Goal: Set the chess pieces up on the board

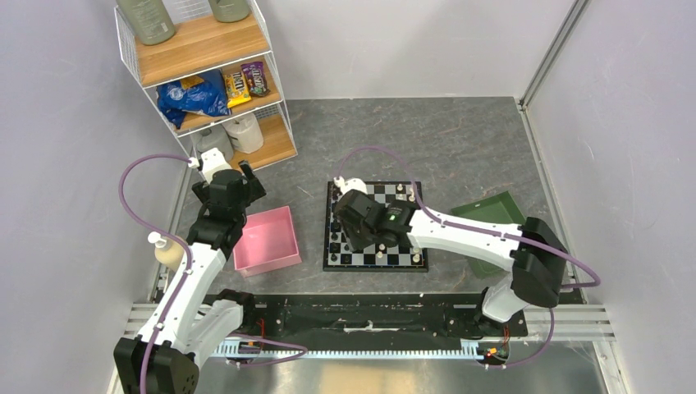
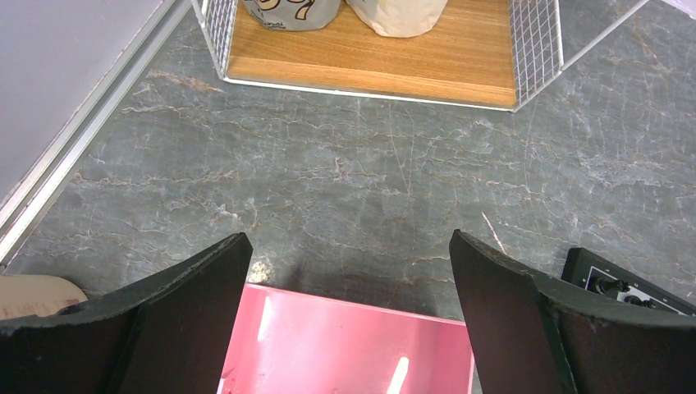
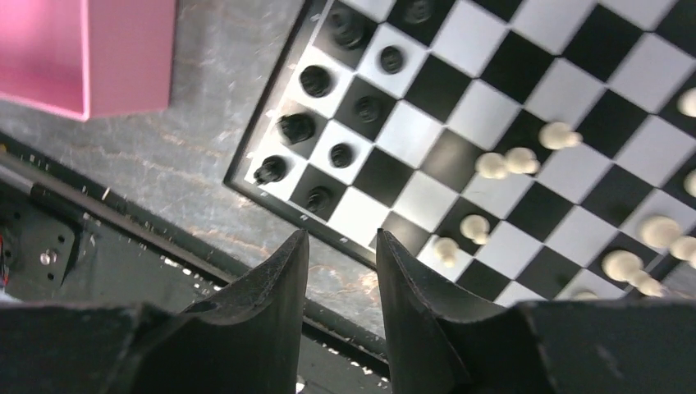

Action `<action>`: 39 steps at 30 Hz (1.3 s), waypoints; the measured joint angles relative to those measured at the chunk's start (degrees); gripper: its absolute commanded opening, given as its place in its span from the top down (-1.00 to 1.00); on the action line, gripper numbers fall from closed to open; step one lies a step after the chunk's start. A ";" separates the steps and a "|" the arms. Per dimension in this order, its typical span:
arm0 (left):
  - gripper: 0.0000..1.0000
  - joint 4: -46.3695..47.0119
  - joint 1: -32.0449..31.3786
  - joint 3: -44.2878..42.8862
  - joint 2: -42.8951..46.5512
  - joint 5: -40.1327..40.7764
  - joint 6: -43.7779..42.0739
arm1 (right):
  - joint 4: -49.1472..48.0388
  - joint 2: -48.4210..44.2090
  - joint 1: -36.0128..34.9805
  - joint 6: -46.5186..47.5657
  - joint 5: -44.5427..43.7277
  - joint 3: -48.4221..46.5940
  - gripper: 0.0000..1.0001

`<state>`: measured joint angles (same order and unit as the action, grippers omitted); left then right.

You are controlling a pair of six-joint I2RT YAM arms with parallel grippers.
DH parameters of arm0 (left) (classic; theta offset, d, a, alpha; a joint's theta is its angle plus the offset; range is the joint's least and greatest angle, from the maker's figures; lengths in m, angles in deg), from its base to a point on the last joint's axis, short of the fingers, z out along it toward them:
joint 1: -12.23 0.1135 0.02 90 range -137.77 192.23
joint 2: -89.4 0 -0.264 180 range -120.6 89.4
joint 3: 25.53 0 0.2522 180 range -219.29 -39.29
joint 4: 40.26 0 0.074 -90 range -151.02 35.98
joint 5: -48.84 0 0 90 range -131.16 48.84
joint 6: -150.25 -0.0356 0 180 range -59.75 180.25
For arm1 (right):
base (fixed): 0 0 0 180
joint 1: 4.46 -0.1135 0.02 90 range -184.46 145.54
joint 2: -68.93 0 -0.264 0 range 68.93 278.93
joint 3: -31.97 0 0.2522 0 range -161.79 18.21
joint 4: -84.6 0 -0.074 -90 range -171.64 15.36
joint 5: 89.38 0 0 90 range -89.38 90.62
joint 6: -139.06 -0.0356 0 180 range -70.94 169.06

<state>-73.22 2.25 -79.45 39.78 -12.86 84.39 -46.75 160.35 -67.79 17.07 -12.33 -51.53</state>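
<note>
The board point(image 1: 369, 268) lies mid-table, its near-left corner filling the right wrist view point(image 3: 410, 131). Several black chess pieces point(image 3: 295, 127) stand in two lines along its left edge. Cream-white chess pieces point(image 3: 505, 162) are scattered over the squares to the right. My right gripper point(image 1: 354, 220) hovers over the board's left part. In its own view the right gripper point(image 3: 341, 238) is open by a narrow gap above the board's near border, with nothing between the fingers. My left gripper point(image 2: 349, 246) is wide open and empty above the pink tray's far rim.
The pink tray point(image 1: 267, 238) sits left of the board, and a green tray point(image 1: 486, 212) lies to its right behind my right arm. A wire shelf point(image 1: 205, 74) with snacks and rolls stands at the back left. A cream bottle point(image 1: 168, 250) is beside my left arm.
</note>
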 measured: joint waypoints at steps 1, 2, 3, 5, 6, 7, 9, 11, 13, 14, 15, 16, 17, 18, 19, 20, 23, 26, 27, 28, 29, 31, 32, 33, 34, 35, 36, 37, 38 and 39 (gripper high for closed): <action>-0.99 0.00 0.00 0.00 0.00 -0.02 -0.02 | 0.15 -0.83 0.59 -0.17 -0.83 0.24 0.14; -0.99 0.00 0.00 0.00 0.00 -0.02 0.00 | 0.26 -1.51 1.40 -0.48 -1.40 0.55 0.14; -0.99 0.00 0.00 0.00 0.00 -0.04 -0.02 | 0.35 -2.12 2.47 -0.87 -1.97 1.01 0.14; -0.99 0.00 0.00 0.02 0.02 -0.04 -0.02 | 0.57 -2.67 5.16 -1.62 -2.64 1.95 0.14; -0.99 0.00 0.00 0.02 0.02 -0.04 0.00 | 0.72 -2.67 6.69 -1.99 -2.62 2.40 0.15; -0.99 0.00 0.00 0.04 0.02 -0.04 -0.02 | 0.90 -2.67 8.09 -2.34 -2.60 2.86 0.15; -0.99 0.00 0.00 0.07 0.02 -0.04 0.00 | 1.60 -2.64 10.82 -2.95 -2.56 3.48 0.16; -0.99 0.00 0.00 0.04 0.02 -0.07 -0.02 | 2.08 -2.56 13.11 -3.45 -2.43 3.61 0.17; -0.99 0.00 0.00 0.07 0.02 -0.07 -0.02 | 2.05 -2.34 14.84 -3.80 -2.21 3.61 0.18; -0.99 0.00 0.00 0.07 0.02 -0.07 -0.02 | 2.05 -2.05 15.63 -4.00 -2.08 3.61 0.19; -0.99 0.00 0.00 0.07 0.02 -0.07 -0.02 | 2.03 -1.70 16.13 -4.07 -1.99 3.58 0.20; -0.99 0.00 0.00 0.07 0.02 -0.07 -0.02 | 2.03 -1.11 16.74 -4.11 -1.88 3.58 0.21; -0.99 0.00 0.00 0.07 0.02 -0.07 -0.02 | 2.03 -0.42 17.18 -4.20 -1.77 3.58 0.22; -0.99 0.00 0.00 0.07 0.02 -0.07 -0.02 | 2.03 0.42 17.57 -4.26 -1.49 3.58 0.22; -0.99 0.00 0.00 0.07 0.02 -0.07 -0.02 | 2.03 1.11 17.88 -4.28 -1.29 3.58 0.23; -0.99 0.00 0.00 0.07 0.02 -0.07 -0.02 | 2.01 2.10 18.25 -4.35 -0.87 3.58 0.23; -0.99 0.00 0.00 0.07 0.02 -0.07 -0.02 | 1.86 4.07 18.88 -4.46 -0.20 3.58 0.23; -0.99 0.00 0.00 0.04 0.02 -0.07 -0.02 | 1.38 4.94 19.10 -4.44 0.26 3.58 0.23; -0.99 0.00 0.00 0.07 0.02 -0.07 -0.02 | 1.20 5.01 19.10 -4.44 0.37 3.58 0.23; -0.99 0.00 0.00 0.07 0.02 -0.07 -0.02 | 0.96 5.03 19.15 -4.42 0.48 3.58 0.23; -0.99 0.00 0.00 0.04 0.02 -0.07 -0.02 | 0.70 5.01 19.23 -4.42 0.52 3.58 0.24; -0.99 0.02 0.00 0.04 0.02 -0.07 -0.02 | 0.31 5.03 19.26 -4.42 0.61 3.58 0.23; -0.99 0.02 0.00 0.04 0.00 -0.07 0.00 | 0.13 5.07 19.28 -4.39 0.63 3.58 0.23; -0.99 0.00 0.00 0.04 0.02 -0.07 -0.02 | 0.00 5.11 19.32 -4.37 0.61 3.58 0.24; -0.99 0.00 0.00 0.07 0.02 -0.07 -0.02 | -0.15 5.22 19.39 -4.35 0.61 3.58 0.26; -0.99 0.02 0.00 0.04 0.02 -0.07 -0.02 | -0.28 5.40 19.50 -4.31 0.63 3.56 0.27; -0.99 0.02 0.00 0.04 0.00 -0.07 0.00 | -0.37 5.64 19.58 -4.24 0.63 3.56 0.28; -0.99 0.02 0.00 0.07 0.02 -0.07 -0.02 | -0.48 6.03 19.74 -4.20 0.63 3.50 0.30; -0.99 0.02 0.00 0.07 0.00 -0.07 -0.02 | -0.52 6.32 19.80 -4.20 0.63 3.48 0.32; -0.99 0.02 0.00 0.07 0.00 -0.07 -0.02 | -0.57 6.71 19.98 -4.11 0.61 3.48 0.33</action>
<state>-73.20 2.25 -79.38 39.78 -12.93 84.37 -47.32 167.06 -47.81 12.96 -11.72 -48.05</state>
